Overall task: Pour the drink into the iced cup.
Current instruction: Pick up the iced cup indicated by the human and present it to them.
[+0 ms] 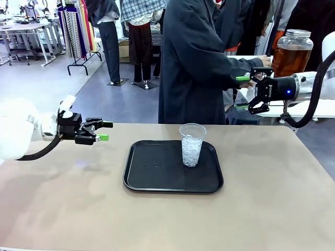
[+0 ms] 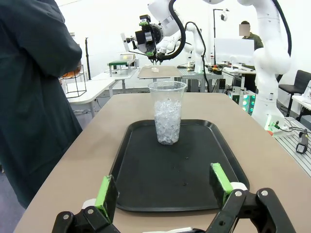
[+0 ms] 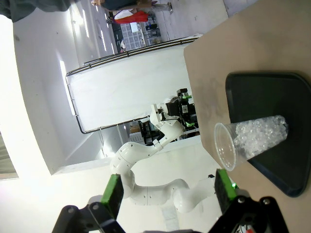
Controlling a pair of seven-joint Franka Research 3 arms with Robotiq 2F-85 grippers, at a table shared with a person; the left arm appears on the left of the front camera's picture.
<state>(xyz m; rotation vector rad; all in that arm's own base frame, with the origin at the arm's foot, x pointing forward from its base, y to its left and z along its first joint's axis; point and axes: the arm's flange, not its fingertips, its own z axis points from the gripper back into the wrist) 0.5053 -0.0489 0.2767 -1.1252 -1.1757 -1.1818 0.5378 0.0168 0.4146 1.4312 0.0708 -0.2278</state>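
A clear plastic cup part-filled with ice stands upright on a black tray at mid-table. The drink, amber in a large glass jar with a metal lid, stands on a white table beyond the far right edge. A person's hand reaches toward the jar. My left gripper hovers open left of the tray, pointing at the cup. My right gripper hangs open above the far right edge, near the jar, its fingers empty. In the right wrist view the cup appears sideways beyond that open gripper.
A person in a long dark coat stands at the far side, turned toward the jar's table. The tan tabletop has free room on both sides of the tray. Clothes racks and other tables stand far behind.
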